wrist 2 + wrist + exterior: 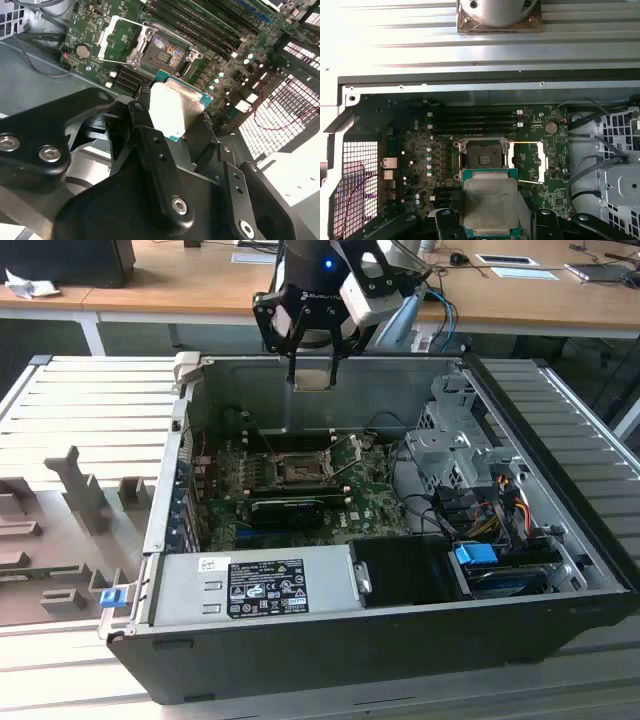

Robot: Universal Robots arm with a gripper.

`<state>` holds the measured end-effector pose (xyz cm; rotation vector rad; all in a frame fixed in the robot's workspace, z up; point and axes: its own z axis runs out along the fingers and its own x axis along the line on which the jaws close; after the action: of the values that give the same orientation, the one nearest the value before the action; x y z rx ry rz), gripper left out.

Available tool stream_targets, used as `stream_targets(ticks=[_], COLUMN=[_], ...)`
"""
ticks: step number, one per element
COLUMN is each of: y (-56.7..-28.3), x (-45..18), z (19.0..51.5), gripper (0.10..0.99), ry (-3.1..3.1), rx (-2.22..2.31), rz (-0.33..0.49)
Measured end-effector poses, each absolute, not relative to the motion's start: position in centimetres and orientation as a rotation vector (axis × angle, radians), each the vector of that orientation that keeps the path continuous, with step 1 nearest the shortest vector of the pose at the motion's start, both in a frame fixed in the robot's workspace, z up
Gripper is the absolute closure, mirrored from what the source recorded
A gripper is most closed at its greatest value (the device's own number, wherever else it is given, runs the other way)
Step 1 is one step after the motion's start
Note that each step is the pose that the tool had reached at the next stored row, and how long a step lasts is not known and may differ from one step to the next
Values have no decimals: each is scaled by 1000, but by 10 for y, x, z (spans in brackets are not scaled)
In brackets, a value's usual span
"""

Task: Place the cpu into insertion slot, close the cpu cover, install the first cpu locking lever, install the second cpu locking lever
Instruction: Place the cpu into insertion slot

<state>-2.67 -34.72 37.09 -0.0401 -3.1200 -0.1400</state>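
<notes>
Gripper (312, 372) clamped on the cpu (490, 204) by two opposite edges, hanging over the open computer case (560, 540). Chip square and flat, dull silver-grey lid up, green rim. Insertion slot (483, 155) bare and dark on the green motherboard (420, 150). Cpu cover (543, 165), a thin metal frame, lies flipped open beside it. Ribbed grey table (90, 410).

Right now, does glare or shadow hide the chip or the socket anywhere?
Second wrist view: the cpu top washes out white, the insertion slot shows a rainbow sheen. First wrist view: both evenly lit. Exterior view: the insertion slot shadowed inside the case.
</notes>
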Motion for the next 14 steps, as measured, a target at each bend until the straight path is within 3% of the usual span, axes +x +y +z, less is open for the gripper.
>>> stream_targets(ticks=[14], y=[-348], x=[-27], z=[369], gripper=[561], ry=[-3118], rx=[-207], rz=[-141])
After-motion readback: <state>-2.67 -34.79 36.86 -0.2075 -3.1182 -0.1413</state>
